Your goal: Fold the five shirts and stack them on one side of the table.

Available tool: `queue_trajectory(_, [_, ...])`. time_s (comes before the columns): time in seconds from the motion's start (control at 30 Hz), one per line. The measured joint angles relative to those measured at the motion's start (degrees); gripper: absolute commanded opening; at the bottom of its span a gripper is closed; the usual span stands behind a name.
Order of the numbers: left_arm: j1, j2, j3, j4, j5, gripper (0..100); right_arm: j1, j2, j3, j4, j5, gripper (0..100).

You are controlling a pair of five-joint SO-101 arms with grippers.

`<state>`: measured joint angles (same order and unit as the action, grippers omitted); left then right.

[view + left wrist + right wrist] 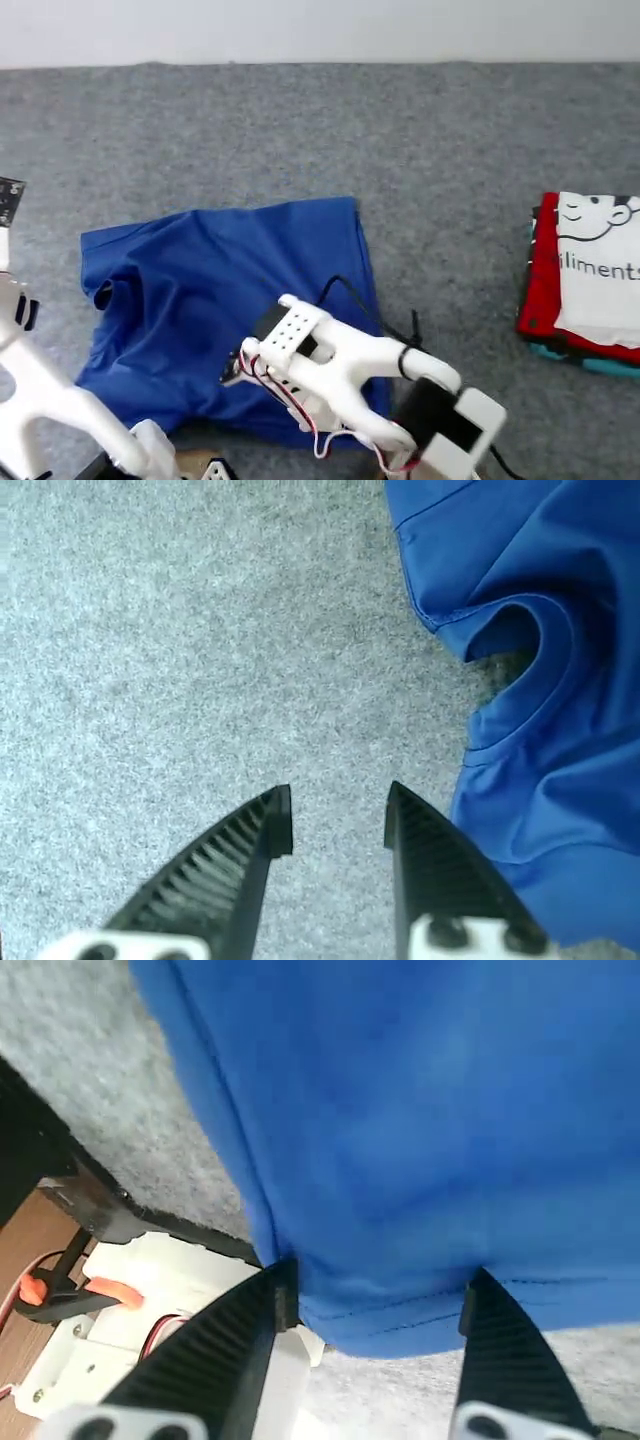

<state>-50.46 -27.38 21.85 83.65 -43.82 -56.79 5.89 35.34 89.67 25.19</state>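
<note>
Logging blue shirt [220, 300] spread but rumpled on grey table cover [400, 130], left of centre in high view, with one sleeve edge curled up at its left side. Placing right gripper [380, 1310] at shirt's near hem: jaws wide, hem edge between the fingers [230, 1350], cloth not pinched as far as right wrist view shows. From above, seeing right arm [340, 360] lie across shirt's near right part, hiding the hem there and the gripper tips.

Placing left gripper [340, 825] over bare cover just beside the curled sleeve [455, 630]: jaws part-open, nothing between them, no contact with cloth.

Noting stack of folded shirts [580, 290] at high view's right edge, well apart from both grippers: white printed one on top, red below, teal at bottom. Cut off by frame edge, so cannot count layers. Cannot tell whether blue shirt is doubled over or single-layer. Beyond table edge in right wrist view, noting orange clamp [60, 1290] and white hardware, partly hidden, not identified.
</note>
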Motion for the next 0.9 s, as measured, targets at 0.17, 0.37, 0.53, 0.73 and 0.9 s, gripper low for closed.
queue_trajectory(0.17, [0.0,0.0,1.9,-2.1,0.0,16,-1.5,2.5,0.0,-0.4,0.5,26.2])
queue_trajectory(0.37, [0.0,0.0,2.0,-2.4,0.0,16,-3.2,2.5,-3.6,4.4,0.5,26.2])
queue_trajectory(0.53, [0.0,0.0,2.0,-2.4,0.0,16,-3.4,2.7,-11.3,9.6,0.5,26.2])
queue_trajectory(0.73, [0.0,0.0,2.0,-2.4,0.0,16,-3.5,3.2,-12.7,10.2,0.5,26.2])
queue_trajectory(0.9, [0.0,0.0,2.0,-2.4,0.0,16,-5.9,3.2,-9.9,10.2,0.5,23.7])
